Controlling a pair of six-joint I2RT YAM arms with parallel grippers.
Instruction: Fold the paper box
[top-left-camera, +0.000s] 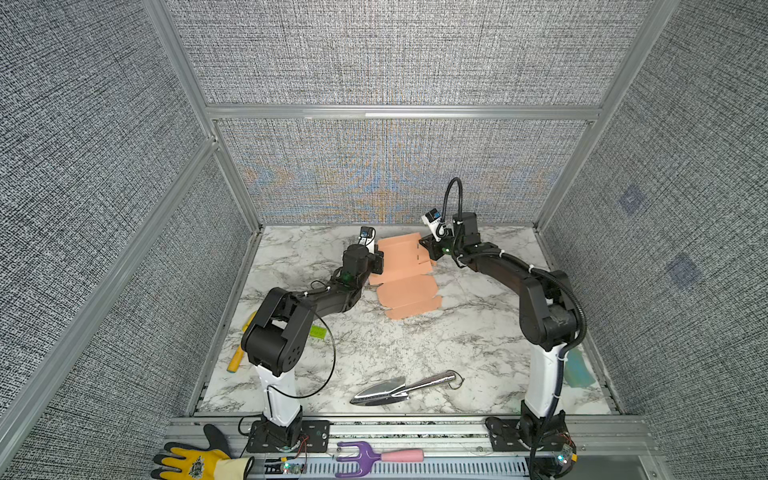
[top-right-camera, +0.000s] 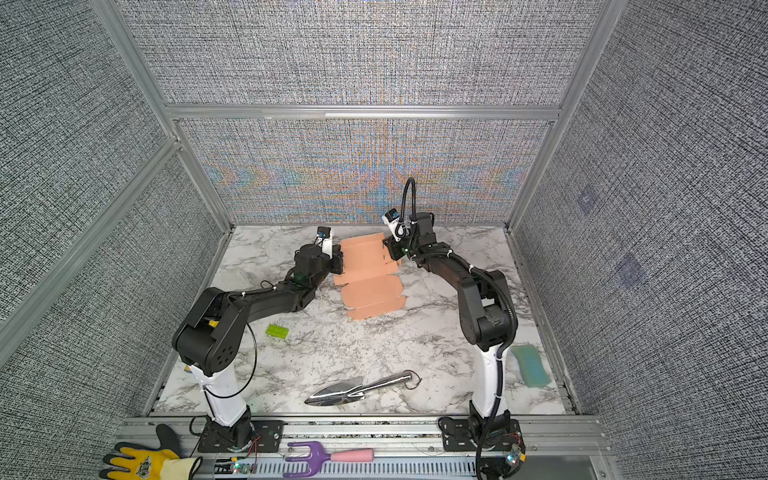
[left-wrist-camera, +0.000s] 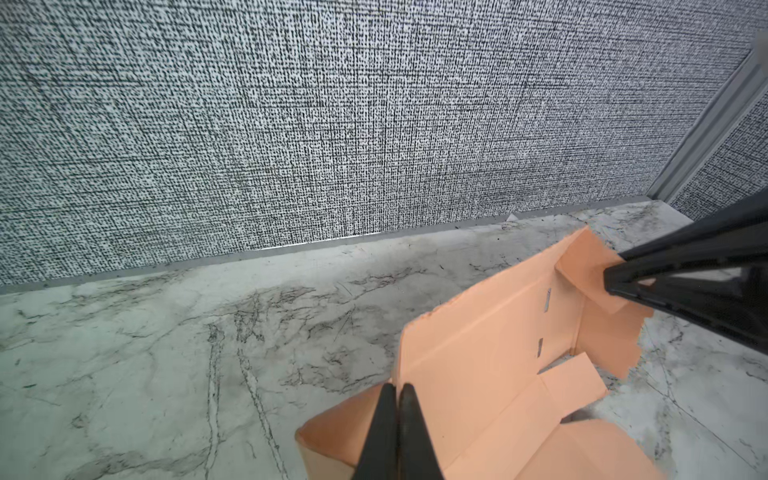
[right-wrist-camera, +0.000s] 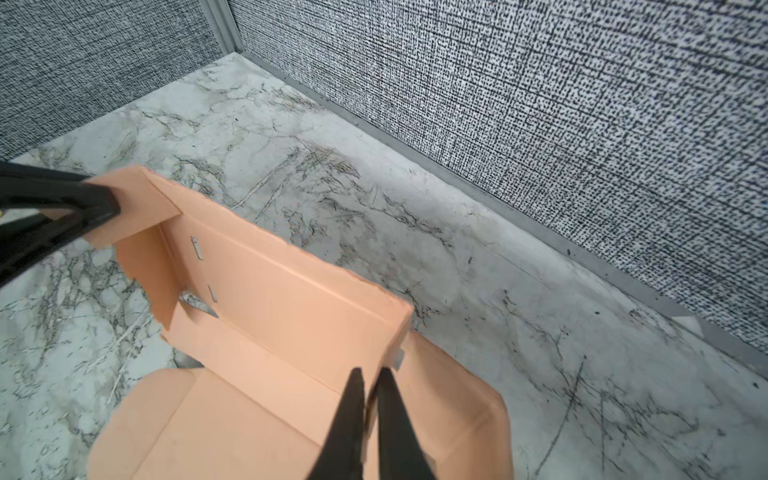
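Here, the paper box (top-left-camera: 405, 276) is shown toward the far middle of the marble table (top-left-camera: 415, 349), close to the back wall and set btw. the two arms. The left gripper (left-wrist-camera: 397, 390) is seen clamped on the box's left side flap, its jaws drawn together w/ only the thin card pinched between them. The right gripper (right-wrist-camera: 371, 374) is likewise closed on the opposite side flap, jaws together on the card's edge. Each gripper's tip is caught in the other arm's wrist view, biting the flap at a far corner of the sheet. The far panel and both side flaps are held raised, so a shallow, open tray shape is formed at the far end. The near part of the sheet is left flat on the marble, its rounded panel pointing toward the arms' bases. A metal trowel (top-left-camera: 405, 388) and a green brick (top-right-camera: 277, 331) are seen well apart from the box, nearer the front edge.
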